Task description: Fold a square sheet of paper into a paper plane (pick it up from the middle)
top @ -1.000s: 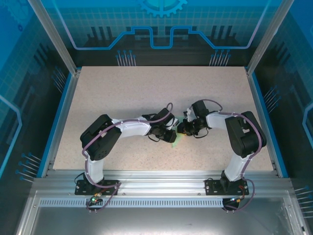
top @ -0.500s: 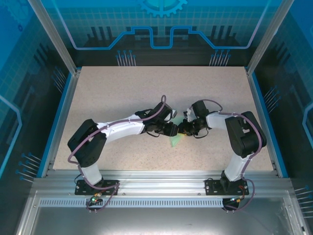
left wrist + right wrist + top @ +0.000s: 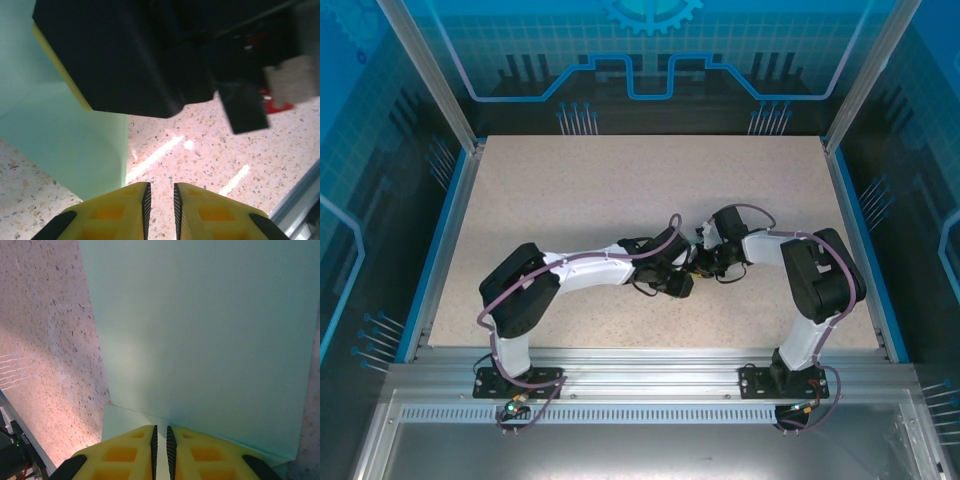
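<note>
At the near edge, both arm bases are bolted to the aluminium rail [image 3: 640, 365]. From there the left arm [image 3: 580, 268] reaches to the right and the right arm [image 3: 815, 275] bends back to the left. Their grippers sit just beside each other near the middle of the speckled table [image 3: 620, 190].

The left gripper [image 3: 159, 186] points down at the tabletop. Its yellow fingers are nearly together, with a narrow slit between them through which the table shows, and it grasps nothing.

Just past one of those fingers is the sheet of paper [image 3: 200, 340], pale mint green, sloping up under the black body of the right gripper [image 3: 160, 429]. I cannot tell whether its lower edge touches the table. The right gripper is clamped on the sheet's edge, with a thin sliver of paper between its fingers. A second layer shows beside them, so the sheet is folded.

Beyond the grippers the table runs on to the blue back panel [image 3: 640, 60].
</note>
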### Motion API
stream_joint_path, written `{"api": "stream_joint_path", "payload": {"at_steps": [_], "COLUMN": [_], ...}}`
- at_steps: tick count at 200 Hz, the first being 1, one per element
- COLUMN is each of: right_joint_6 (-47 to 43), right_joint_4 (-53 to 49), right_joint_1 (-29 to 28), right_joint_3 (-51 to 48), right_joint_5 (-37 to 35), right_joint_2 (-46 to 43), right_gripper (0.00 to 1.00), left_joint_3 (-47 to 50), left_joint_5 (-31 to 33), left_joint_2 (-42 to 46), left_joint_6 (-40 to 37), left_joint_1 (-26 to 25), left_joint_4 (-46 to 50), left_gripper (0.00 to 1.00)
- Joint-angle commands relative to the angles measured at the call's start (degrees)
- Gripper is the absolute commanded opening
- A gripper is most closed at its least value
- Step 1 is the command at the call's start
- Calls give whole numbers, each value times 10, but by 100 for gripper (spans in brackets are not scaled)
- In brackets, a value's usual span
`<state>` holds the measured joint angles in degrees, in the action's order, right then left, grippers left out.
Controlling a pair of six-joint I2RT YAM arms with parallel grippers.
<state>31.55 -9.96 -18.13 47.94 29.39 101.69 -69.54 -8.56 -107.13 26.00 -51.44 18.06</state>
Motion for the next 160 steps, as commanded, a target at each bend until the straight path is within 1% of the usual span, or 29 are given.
{"api": "stream_joint_path", "payload": {"at_steps": [1, 70, 160], "right_joint_6": [2, -1, -4], "right_joint_4": [-21, -26, -31], "right_joint_1": [-7, -7, -5], "right_joint_3": [-24, -22, -18], "right_joint_5": [-51, -52, -54], "right_joint_2": [14, 17, 19], "right_gripper": [17, 17, 17], "left_joint_3": [-12, -10, 30], "left_joint_5": [-1, 19, 6], "left_joint_2": [-12, -39, -47], "left_joint_6": [-5, -21, -11], "left_joint_1": [2, 4, 10], "left_joint_4": [-2, 15, -11], "left_gripper": [24, 22, 22]}}
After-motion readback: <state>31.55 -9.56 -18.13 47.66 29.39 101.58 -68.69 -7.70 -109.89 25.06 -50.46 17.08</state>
